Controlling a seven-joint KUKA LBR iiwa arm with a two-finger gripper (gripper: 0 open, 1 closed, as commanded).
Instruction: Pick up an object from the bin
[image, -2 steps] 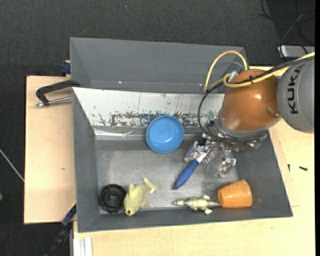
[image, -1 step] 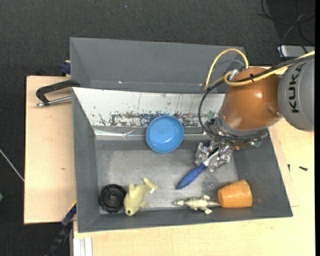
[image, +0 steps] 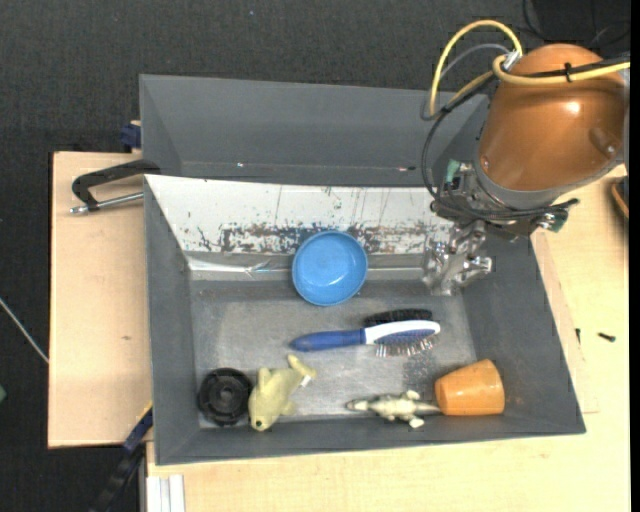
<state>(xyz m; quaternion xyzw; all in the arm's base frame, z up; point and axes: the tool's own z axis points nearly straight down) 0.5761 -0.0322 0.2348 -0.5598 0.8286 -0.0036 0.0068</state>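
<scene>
My gripper (image: 455, 272) hangs over the back right part of the bin, its metal fingers pointing down with nothing between them. Just below and left of it lies a brush (image: 375, 335) with a blue handle and a black and white head. A blue bowl (image: 329, 268) rests against the bin's back wall, to the gripper's left. An orange cup (image: 470, 390) lies on its side near the front right corner.
Along the front of the bin lie a small pale lizard toy (image: 392, 407), a yellowish shark toy (image: 277, 392) and a black round wheel-like thing (image: 223, 395). The arm's orange cover and cables stand above the bin's right rim.
</scene>
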